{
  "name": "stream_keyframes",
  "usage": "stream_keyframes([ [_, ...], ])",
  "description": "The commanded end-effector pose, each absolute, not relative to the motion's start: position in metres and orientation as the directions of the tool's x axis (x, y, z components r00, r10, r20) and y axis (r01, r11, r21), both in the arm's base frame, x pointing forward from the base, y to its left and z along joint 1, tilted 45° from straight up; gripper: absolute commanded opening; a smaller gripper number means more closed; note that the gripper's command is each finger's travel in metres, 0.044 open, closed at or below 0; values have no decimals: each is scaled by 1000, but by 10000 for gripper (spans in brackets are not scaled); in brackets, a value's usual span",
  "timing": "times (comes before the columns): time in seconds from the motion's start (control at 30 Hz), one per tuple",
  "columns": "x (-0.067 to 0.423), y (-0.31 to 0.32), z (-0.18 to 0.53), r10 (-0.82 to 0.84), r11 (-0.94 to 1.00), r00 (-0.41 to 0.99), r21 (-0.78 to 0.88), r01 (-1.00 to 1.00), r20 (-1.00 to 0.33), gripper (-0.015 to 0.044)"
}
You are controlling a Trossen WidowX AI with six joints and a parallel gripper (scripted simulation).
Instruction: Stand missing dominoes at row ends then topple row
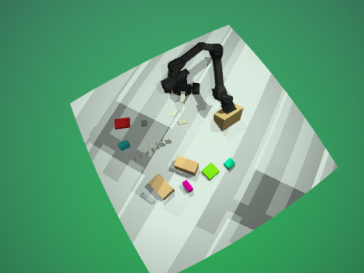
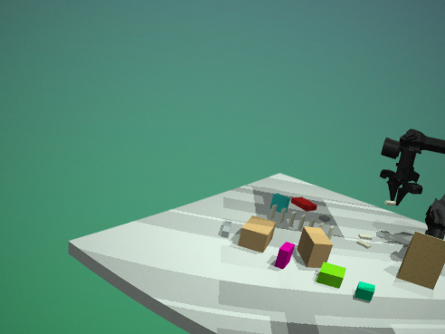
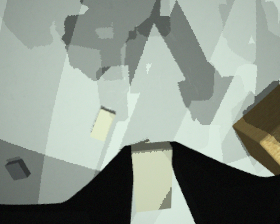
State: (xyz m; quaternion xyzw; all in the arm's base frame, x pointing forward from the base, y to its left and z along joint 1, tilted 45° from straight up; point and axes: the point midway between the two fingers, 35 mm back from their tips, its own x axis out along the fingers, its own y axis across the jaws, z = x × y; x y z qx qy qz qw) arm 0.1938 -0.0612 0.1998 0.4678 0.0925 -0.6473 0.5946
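My gripper (image 1: 182, 94) (image 2: 394, 202) (image 3: 150, 149) is shut on a cream domino (image 1: 182, 98) (image 2: 389, 203) (image 3: 151, 180), held raised above the table, roughly level. Two more cream dominoes lie flat: one (image 1: 174, 112) nearer the gripper in the top view, another (image 1: 183, 121) below it; they show in the exterior view as a back one (image 2: 364, 236) and a front one (image 2: 364, 244). The wrist view shows one lying domino (image 3: 103, 125); I cannot tell which. Several dominoes stand in a row, from a left end one (image 1: 133, 157) (image 2: 273, 212) to a right end one (image 1: 169, 140) (image 2: 331, 232).
A large tan box (image 1: 222, 121) (image 2: 422, 260) (image 3: 257, 125) stands by the arm. Tan blocks (image 1: 186, 165) (image 1: 161, 186) flank the row's front. Red (image 1: 122, 123), teal (image 1: 123, 145) and grey (image 1: 144, 123) (image 3: 18, 169) blocks lie behind it. Magenta (image 1: 188, 186) and lime (image 1: 210, 171) blocks lie farther forward.
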Motion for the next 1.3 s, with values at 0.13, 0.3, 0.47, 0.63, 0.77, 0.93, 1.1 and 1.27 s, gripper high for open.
stream_keyframes([
  [0.13,193,-69,209,-686,395,147,-196,897,-713,107],
  [0.3,193,-71,211,-686,550,147,-376,746,-713,107],
  [0.47,193,-73,213,-686,650,147,-510,563,-713,107],
  [0.63,193,-75,215,-686,710,147,-613,346,-712,107],
  [0.77,193,-76,216,-687,727,147,-669,155,-712,107],
  [0.93,193,-77,217,-687,716,147,-697,-27,-712,107],
  [1.1,193,-77,217,-687,716,147,-697,-27,-712,107],
  [1.27,193,-77,217,-687,716,147,-697,-27,-712,107],
])
